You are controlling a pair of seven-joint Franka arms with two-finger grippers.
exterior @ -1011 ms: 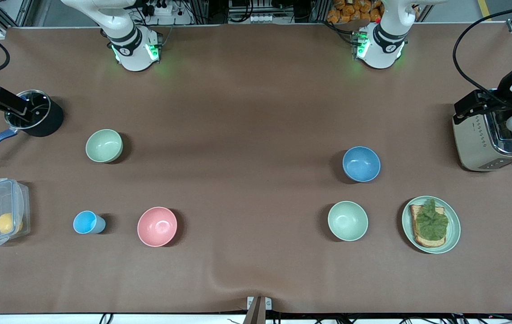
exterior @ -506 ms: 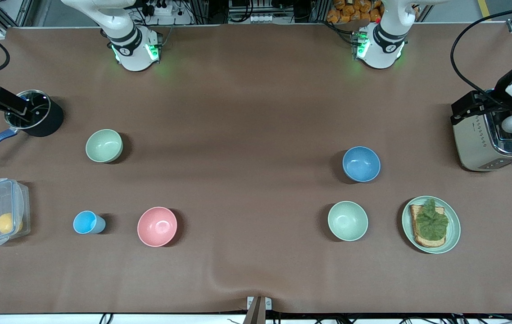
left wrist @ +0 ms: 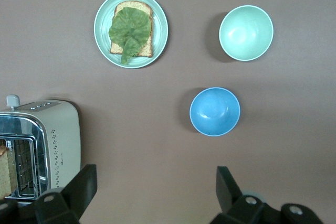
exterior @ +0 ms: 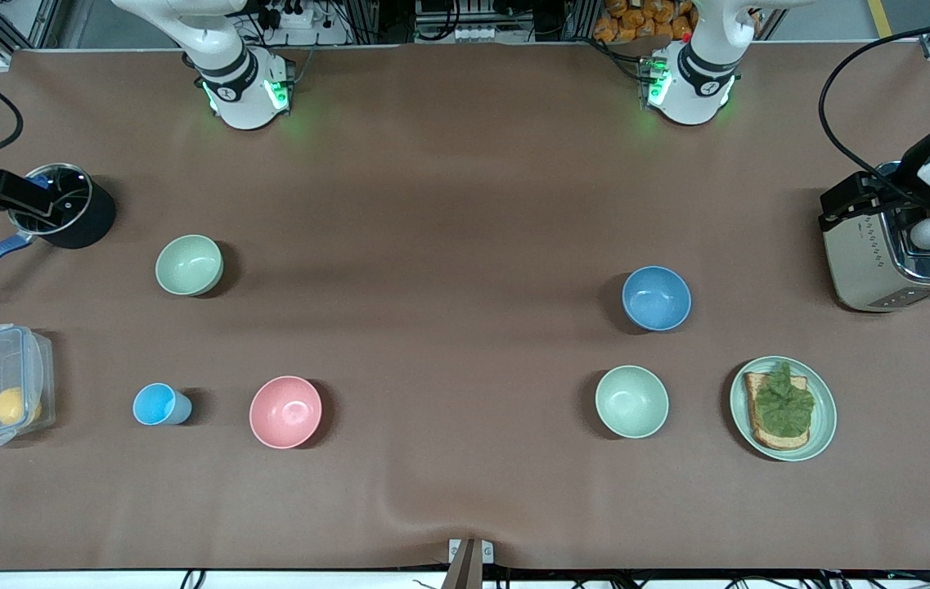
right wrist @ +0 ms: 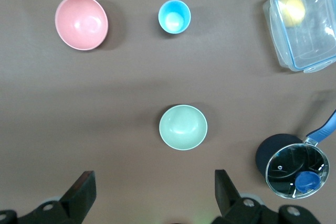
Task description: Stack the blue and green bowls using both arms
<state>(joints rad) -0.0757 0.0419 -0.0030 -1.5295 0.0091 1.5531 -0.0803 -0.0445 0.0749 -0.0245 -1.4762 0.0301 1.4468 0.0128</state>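
Both bowls sit untouched; the left claw (left wrist: 152, 192) has drifted slightly over the toaster (exterior: 894, 249), the right claw (right wrist: 149, 195) over the pot (exterior: 64, 204), both wide open and empty.

Both white Franka arms rise from their bases along the robots' edge of the table and reach outward to opposite ends.

Left arm: the white forearm and black wrist block show at its end of the table. The left black two-finger gripper (left wrist: 155, 190) is raised high, camera facing straight down. Its two dark fingers (left wrist: 84, 184) stand wide apart, with nothing between them.

Right arm: only the black wrist section shows at its end of the table. The right black two-finger gripper (right wrist: 152, 192) is likewise raised and faces straight down. Its fingers (right wrist: 81, 192) are spread fully, nothing gripped.

Both grippers are level, untilted and empty.
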